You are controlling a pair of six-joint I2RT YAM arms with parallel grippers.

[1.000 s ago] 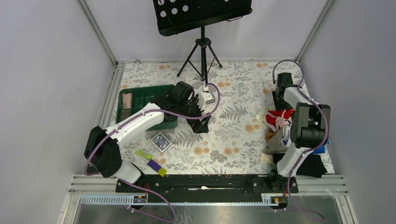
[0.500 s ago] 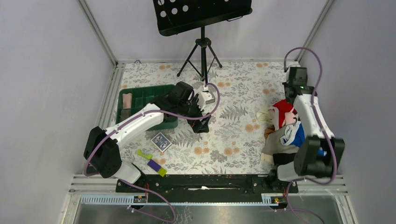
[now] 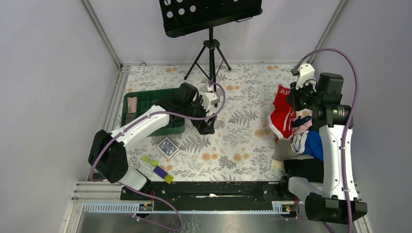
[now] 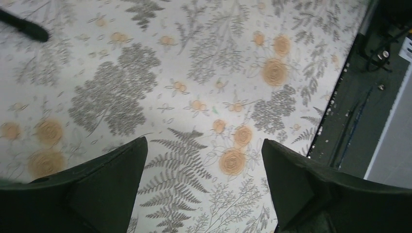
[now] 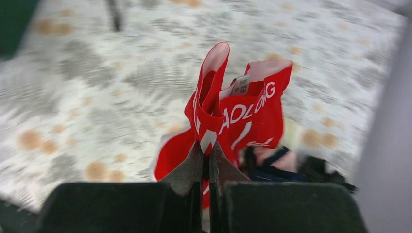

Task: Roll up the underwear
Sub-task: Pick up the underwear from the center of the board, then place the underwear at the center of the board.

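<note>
The red underwear (image 3: 282,112) with white trim and white lettering hangs in the air at the right side of the table, above the clothes pile. My right gripper (image 3: 294,101) is shut on it; in the right wrist view the jaws (image 5: 208,158) pinch the red cloth (image 5: 243,114), which stands up in front of them. My left gripper (image 3: 206,127) is open and empty, low over the flowered tablecloth near the middle left; the left wrist view shows its fingers (image 4: 114,174) wide apart with only cloth pattern between them.
A pile of blue, grey, pink and black clothes (image 3: 303,145) lies at the right edge. A green tray (image 3: 145,99) sits at the left, a card box (image 3: 167,146) and yellow-purple pieces (image 3: 158,170) near the front. A black music stand (image 3: 210,43) stands at the back.
My right arm has risen and swung back, lifting the red underwear off the clothes pile into the air. My left gripper has shifted only slightly.
</note>
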